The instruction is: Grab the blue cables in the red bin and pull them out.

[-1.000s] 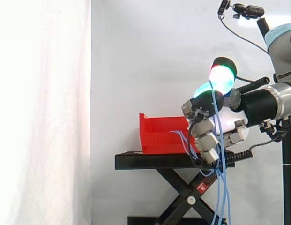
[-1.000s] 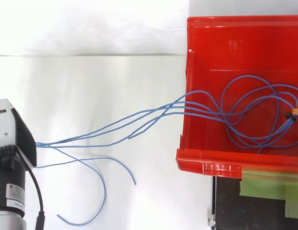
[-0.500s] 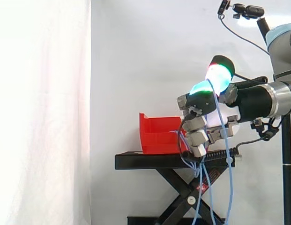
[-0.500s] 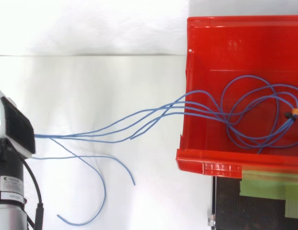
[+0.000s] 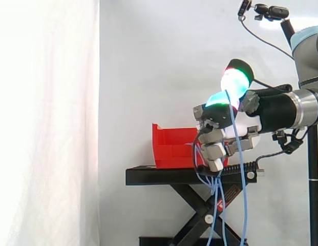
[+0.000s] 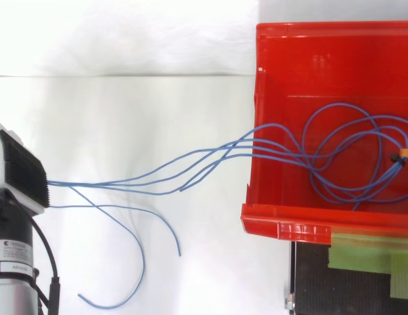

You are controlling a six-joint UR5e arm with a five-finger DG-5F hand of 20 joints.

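Observation:
The red bin (image 6: 322,226) stands on the black stand (image 5: 164,176), and part of the blue cables (image 6: 348,151) lies in it in loops. Several strands run out over the bin's left wall to my hand (image 6: 23,174). In the side view my hand (image 5: 225,138) hangs just right of the red bin (image 5: 171,148), a little above the stand's top. Its fingers are curled round the blue cables (image 5: 243,195), whose loose ends dangle below the hand, down past the stand.
A small orange tie (image 6: 405,154) binds the cable loops at the bin's right side. Green tape (image 6: 361,249) sits on the stand next to the bin. A camera on a pole (image 5: 266,10) stands behind the arm. A white curtain hangs at the back.
In the side view my hand has shifted a little left toward the bin and tilted up. The dangling strands have swung left. The loops in the bin have not moved.

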